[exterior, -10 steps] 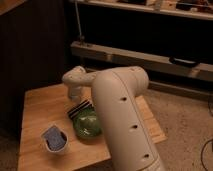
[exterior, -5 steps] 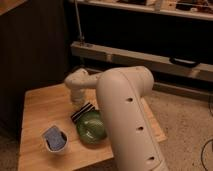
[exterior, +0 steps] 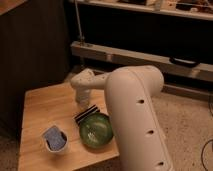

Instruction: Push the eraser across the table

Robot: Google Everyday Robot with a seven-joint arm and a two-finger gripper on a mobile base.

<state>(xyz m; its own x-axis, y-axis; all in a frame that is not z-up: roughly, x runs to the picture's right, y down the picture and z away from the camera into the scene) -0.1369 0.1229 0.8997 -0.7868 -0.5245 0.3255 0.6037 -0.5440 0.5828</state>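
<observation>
Sponge [exterior: 53,136] in cup [exterior: 56,146]; gripper [exterior: 82,102] behind eraser [exterior: 86,114]

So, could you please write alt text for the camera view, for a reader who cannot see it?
A white robot arm reaches over a low wooden table, its gripper down just behind a black striped eraser. A green bowl sits right in front of the eraser, and a white cup holding a blue-grey sponge stands near the table's front left.

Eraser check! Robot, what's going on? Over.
Gripper down at table, just behind eraser. Green bowl right beside eraser. Sponge cup off to the side.
</observation>
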